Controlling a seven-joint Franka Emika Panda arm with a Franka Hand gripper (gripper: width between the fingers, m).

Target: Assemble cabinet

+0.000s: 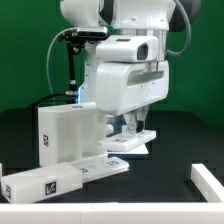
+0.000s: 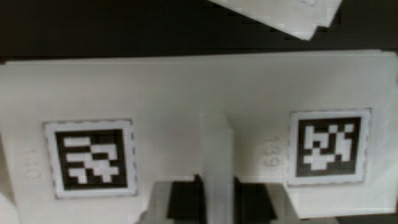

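Observation:
In the exterior view my gripper (image 1: 131, 129) is down low over a flat white cabinet piece (image 1: 131, 144) with tags, just to the right of the boxy cabinet body (image 1: 66, 134). A long flat white cabinet piece (image 1: 62, 179) lies in front of the body. In the wrist view the flat piece (image 2: 196, 95) fills the picture and carries two tags. A narrow upright strip of it runs between my fingers. My gripper (image 2: 217, 206) looks shut on that strip, its dark pads (image 2: 185, 204) pressed on either side.
Another white piece (image 1: 208, 181) lies at the exterior view's right front. A white rim (image 1: 110, 213) runs along the front of the table. A corner of another white part (image 2: 285, 16) shows beyond the held piece in the wrist view.

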